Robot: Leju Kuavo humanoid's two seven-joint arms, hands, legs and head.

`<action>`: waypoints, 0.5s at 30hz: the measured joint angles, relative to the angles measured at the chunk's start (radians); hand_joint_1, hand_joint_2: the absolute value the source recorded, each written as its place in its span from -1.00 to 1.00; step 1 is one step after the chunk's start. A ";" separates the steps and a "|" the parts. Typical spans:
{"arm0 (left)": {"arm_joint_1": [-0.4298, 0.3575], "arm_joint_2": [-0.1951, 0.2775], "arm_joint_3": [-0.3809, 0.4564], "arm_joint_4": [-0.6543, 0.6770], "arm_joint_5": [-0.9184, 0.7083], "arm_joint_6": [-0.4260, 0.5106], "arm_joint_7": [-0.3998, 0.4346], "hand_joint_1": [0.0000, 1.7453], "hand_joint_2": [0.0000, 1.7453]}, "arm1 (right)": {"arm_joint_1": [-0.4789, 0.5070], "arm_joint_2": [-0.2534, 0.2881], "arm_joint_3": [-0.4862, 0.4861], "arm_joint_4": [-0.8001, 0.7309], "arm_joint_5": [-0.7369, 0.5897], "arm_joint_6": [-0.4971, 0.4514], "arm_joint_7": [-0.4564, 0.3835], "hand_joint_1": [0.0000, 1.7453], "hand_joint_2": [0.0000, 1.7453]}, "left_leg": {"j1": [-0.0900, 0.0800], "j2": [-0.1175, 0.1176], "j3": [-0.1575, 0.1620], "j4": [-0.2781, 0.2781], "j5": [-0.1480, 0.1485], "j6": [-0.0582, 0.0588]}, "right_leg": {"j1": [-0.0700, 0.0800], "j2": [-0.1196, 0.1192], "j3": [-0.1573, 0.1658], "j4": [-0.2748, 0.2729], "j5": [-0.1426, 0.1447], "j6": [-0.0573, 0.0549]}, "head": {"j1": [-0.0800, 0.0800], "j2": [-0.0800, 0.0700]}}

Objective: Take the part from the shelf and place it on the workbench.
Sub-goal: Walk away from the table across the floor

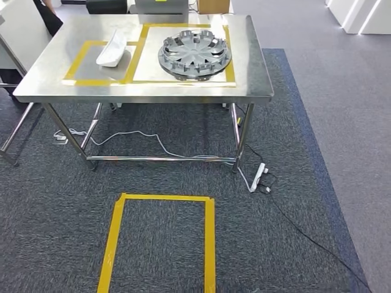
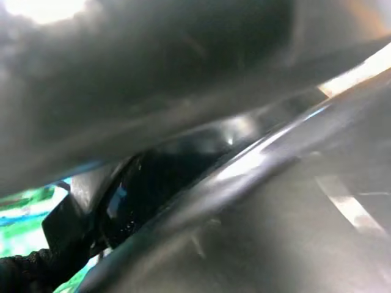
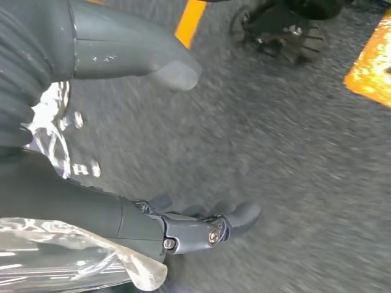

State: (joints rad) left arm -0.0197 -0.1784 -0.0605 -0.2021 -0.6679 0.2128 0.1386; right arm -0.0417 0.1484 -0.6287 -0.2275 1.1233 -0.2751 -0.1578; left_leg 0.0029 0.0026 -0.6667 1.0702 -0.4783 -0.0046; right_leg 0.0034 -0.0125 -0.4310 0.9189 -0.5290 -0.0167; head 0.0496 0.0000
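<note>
Ahead, grey wheel cover (image 1: 194, 54) on workbench (image 1: 248, 67), right robot hand (image 3: 138, 152) spread empty, left unreadable.

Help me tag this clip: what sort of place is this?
Probably an indoor robot test or factory-mockup area: a steel workbench with yellow-taped zones holding a grey wheel cover, and a taped square on carpet.

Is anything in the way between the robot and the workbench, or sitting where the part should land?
Nothing stands on the carpet before the workbench, just a flat taped square. On top, both taped zones are taken: a white part in the left one, a grey wheel cover in the right.
</note>
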 joint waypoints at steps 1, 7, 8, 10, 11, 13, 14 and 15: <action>0.001 0.002 0.006 0.000 0.004 -0.001 0.001 -1.00 -1.00 | 0.000 0.000 -0.004 0.002 -0.005 0.001 -0.001 -1.00 1.00 | 0.001 0.000 -0.010 0.063 -0.061 -0.004 | 0.000 -0.001 -0.019 0.005 0.012 -0.004 | -0.003 0.000; 0.002 0.012 0.030 0.002 0.018 0.000 0.002 -1.00 -1.00 | -0.003 0.001 -0.021 0.011 -0.014 0.009 -0.011 -1.00 1.00 | 0.006 0.000 0.103 0.125 -0.039 -0.017 | -0.001 -0.008 -0.148 0.073 0.070 0.008 | -0.009 0.000; 0.002 0.013 0.033 0.002 0.018 0.000 0.003 -1.00 -1.00 | -0.004 0.001 -0.022 0.011 -0.014 0.010 -0.013 -1.00 1.00 | 0.006 -0.001 0.156 0.049 -0.048 -0.014 | -0.001 -0.008 -0.166 0.087 0.075 0.013 | -0.009 0.000; 0.001 0.013 0.036 0.002 0.018 0.000 0.003 -1.00 -1.00 | -0.006 0.001 -0.024 0.013 -0.014 0.011 -0.014 -1.00 1.00 | 0.002 -0.003 0.215 -0.055 -0.083 -0.003 | 0.000 -0.008 -0.188 0.102 0.091 0.024 | -0.009 0.000; 0.002 0.013 0.037 0.002 0.018 0.001 0.003 -1.00 -1.00 | -0.006 0.001 -0.025 0.014 -0.014 0.012 -0.014 -1.00 1.00 | -0.001 -0.003 0.217 -0.071 -0.085 0.006 | -0.001 -0.008 -0.193 0.103 0.101 0.030 | -0.009 0.000; 0.002 0.013 0.038 0.004 0.018 0.001 0.002 -1.00 -1.00 | -0.006 0.001 -0.027 0.017 -0.014 0.016 -0.016 -1.00 1.00 | 0.000 0.002 0.197 -0.072 -0.066 0.023 | -0.004 -0.005 -0.203 0.108 0.095 0.043 | -0.011 0.000; 0.003 0.013 0.038 0.005 0.018 0.001 0.002 -1.00 -1.00 | -0.005 0.000 -0.029 0.018 -0.014 0.022 -0.017 -1.00 1.00 | 0.002 0.005 0.184 -0.074 -0.053 0.031 | -0.006 -0.001 -0.213 0.127 0.064 0.050 | -0.010 0.000; 0.003 0.012 0.039 0.006 0.017 0.001 0.002 -1.00 -1.00 | -0.004 -0.002 -0.031 0.018 -0.014 0.031 -0.020 -1.00 1.00 | 0.004 0.007 0.168 -0.074 -0.039 0.037 | -0.008 0.003 -0.227 0.163 0.016 0.055 | -0.008 0.000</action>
State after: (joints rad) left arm -0.0171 -0.1663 -0.0220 -0.1965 -0.6512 0.2140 0.1407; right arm -0.0459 0.1461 -0.6600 -0.2091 1.1091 -0.2440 -0.1779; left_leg 0.0066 0.0098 -0.4992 0.9958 -0.5172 0.0322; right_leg -0.0044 -0.0095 -0.6578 1.0816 -0.5134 0.0387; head 0.0412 -0.0001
